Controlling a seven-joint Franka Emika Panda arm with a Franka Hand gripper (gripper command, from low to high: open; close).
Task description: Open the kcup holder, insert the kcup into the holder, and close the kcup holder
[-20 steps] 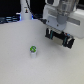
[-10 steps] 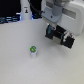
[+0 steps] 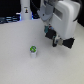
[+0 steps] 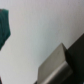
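Kcup [image 3: 33, 50], a squat white cylinder with a round green top, stands upright on the smooth pale surface [image 3: 20, 67]. The arm [image 3: 62, 17], blocky, white and glossy, hangs above and to the exterior view's right of the kcup, well apart from it. Its dark claw [image 3: 59, 41] points down beneath the white housing; whether it is wide or narrow cannot be told from the blur. A white robot arm's base column with a dark mark stands far behind the kcup. In the wrist view a grey slab edge [image 4: 55, 65] with a dark side crosses over pale ground, too blurred to identify.
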